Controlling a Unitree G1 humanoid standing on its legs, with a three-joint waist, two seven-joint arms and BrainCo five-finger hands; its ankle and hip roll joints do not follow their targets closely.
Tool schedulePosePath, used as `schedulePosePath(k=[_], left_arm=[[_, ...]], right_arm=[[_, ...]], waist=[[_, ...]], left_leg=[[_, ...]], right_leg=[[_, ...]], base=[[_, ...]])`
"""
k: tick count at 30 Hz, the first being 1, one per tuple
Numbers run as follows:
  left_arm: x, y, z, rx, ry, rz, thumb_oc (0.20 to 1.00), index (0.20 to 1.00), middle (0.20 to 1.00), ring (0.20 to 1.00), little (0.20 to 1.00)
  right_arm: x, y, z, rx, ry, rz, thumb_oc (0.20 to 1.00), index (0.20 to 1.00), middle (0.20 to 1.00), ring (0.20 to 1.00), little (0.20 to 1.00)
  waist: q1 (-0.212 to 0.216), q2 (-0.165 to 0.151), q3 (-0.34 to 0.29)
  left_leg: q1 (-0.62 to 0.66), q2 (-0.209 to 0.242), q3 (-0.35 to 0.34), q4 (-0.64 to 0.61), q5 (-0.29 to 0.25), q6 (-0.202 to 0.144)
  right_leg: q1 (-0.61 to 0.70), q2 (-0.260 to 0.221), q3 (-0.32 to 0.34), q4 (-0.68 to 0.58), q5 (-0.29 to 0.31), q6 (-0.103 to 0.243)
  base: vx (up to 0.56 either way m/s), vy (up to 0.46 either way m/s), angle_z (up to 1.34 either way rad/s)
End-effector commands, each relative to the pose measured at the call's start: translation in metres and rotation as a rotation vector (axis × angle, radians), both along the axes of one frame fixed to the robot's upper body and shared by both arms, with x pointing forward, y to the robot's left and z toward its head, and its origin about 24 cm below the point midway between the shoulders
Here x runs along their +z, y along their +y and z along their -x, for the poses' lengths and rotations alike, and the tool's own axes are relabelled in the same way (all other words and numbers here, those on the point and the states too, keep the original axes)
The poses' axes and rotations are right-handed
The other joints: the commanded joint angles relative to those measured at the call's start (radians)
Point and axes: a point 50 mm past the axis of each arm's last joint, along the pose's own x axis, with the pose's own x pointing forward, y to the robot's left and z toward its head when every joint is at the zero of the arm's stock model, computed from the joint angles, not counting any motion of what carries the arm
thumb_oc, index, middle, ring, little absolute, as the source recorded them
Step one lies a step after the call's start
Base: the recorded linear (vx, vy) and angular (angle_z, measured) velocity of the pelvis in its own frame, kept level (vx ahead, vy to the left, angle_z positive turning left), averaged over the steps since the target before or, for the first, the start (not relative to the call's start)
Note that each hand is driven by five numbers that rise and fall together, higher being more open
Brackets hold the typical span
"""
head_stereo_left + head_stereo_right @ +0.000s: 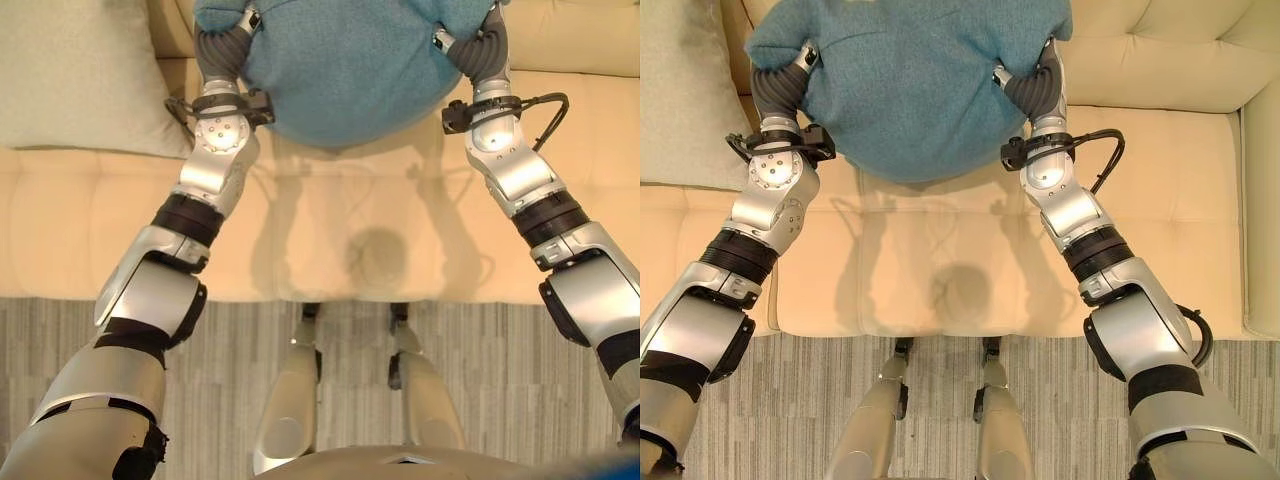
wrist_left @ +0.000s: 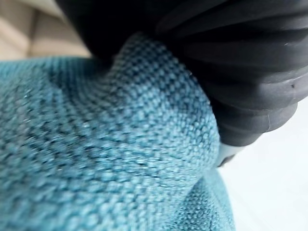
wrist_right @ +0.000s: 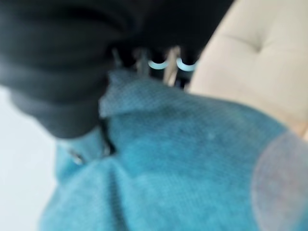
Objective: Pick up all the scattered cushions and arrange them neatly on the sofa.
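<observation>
Left hand (image 1: pixel 222 48) sits at the upper left of the left eye view, its dark ribbed cover pressed against the side of a big teal cushion (image 1: pixel 345 70). The silver forearm runs up from the lower left corner, nearly straight. At the upper right, the right hand (image 1: pixel 484 48) mirrors it on the cushion's other side, so the cushion is squeezed between the two, top centre, above the cream sofa (image 1: pixel 330 240) seat. A pale cushion (image 1: pixel 75 75) leans in the upper left corner against the sofa back.

Right eye view, same deal: teal cushion (image 1: pixel 915 80) at top centre, left hand (image 1: pixel 780 85) at its left edge, right hand (image 1: pixel 1035 85) at its right edge, arms angling in from both bottom corners. The fingers are buried behind the fabric, so honestly can't tell how curled they are.

Left wrist view: dark cover across the top right, teal weave (image 2: pixel 106 154) bunched right up against it. No fingers visible.

Right wrist view: dark cover at the upper left, bits of silver fingers (image 3: pixel 169 65) at top centre digging into the teal fabric (image 3: pixel 192 163), sofa upholstery (image 3: pixel 260 57) at the upper right. Grip isn't readable here either.
</observation>
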Motion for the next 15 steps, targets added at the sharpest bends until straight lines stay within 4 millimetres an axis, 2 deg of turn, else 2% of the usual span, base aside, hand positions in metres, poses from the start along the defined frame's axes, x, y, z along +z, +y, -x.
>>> schedulePosePath(k=[1, 3, 10, 15], left_arm=[[0.083, -0.039, 0.034, -0.164, -0.377, -0.030, 0.200, 0.200, 0.200, 0.200, 0.200], [0.084, -0.039, 0.041, -0.173, -0.407, -0.035, 0.200, 0.200, 0.200, 0.200, 0.200], [0.074, -0.035, 0.062, -0.204, -0.473, -0.052, 0.200, 0.200, 0.200, 0.200, 0.200], [0.066, -0.031, 0.064, -0.197, -0.461, -0.060, 0.200, 0.200, 0.200, 0.200, 0.200]], right_arm=[[0.075, 0.030, 0.029, 0.111, -0.311, 0.055, 0.200, 0.200, 0.200, 0.200, 0.200], [0.076, 0.030, 0.034, 0.114, -0.337, 0.068, 0.200, 0.200, 0.200, 0.200, 0.200], [0.058, 0.021, 0.050, 0.146, -0.361, 0.074, 0.200, 0.200, 0.200, 0.200, 0.200], [0.049, 0.019, 0.054, 0.173, -0.351, 0.040, 0.200, 0.200, 0.200, 0.200, 0.200]], waist=[[0.014, 0.015, -0.017], [0.013, 0.015, -0.015], [0.000, 0.018, -0.015], [-0.004, 0.017, -0.014]], left_leg=[[0.008, -0.017, -0.058, -0.037, -0.012, -0.013], [0.011, -0.018, -0.057, -0.038, -0.013, -0.013], [0.027, -0.024, -0.046, -0.002, -0.044, -0.008], [0.024, -0.027, -0.040, 0.026, -0.058, -0.006]], right_leg=[[-0.018, -0.027, -0.014, 0.101, -0.087, 0.054], [-0.013, -0.028, -0.015, 0.101, -0.088, 0.054], [0.015, -0.031, -0.016, 0.112, -0.108, 0.047], [0.019, -0.032, -0.013, 0.116, -0.109, 0.045]], base=[[0.02, 0.009, -0.03], [0.02, 0.002, 0.00], [0.00, 0.005, -0.01], [0.00, 0.003, -0.01]])
